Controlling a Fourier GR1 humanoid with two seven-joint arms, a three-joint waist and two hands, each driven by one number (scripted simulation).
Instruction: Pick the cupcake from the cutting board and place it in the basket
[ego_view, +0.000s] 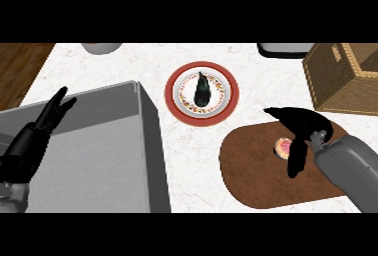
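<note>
The cupcake (283, 146) is a small round item with a pink top and a lighter, tan rim. Only its left portion is visible; the right portion is covered by the right hand. It sits on the cutting board (258, 175), in the far middle part of the board's surface.

The cutting board is a dark brown slab with rounded corners, lying flat on the white marbled counter (184, 150) at the near right of the scene.

The right hand (304, 125) is positioned directly over the cupcake, with the grey forearm entering from the near right. Its black fingers curve downward around the cupcake, and one finger extends down along the cupcake's right side toward the near edge. Whether the fingers actually press against the cupcake cannot be told.

The basket (347, 80) is a tan woven container located at the far right, beyond the cutting board and apart from it.

A round plate (229, 90) with a red rim and white centre lies on the counter left of the basket and beyond the board. A dark, elongated item (201, 89) rests on its centre.

A grey sink basin (88, 150) occupies the near left.

The left hand (53, 112) rests above the basin at the left, fingers straight and pointing away.
</note>
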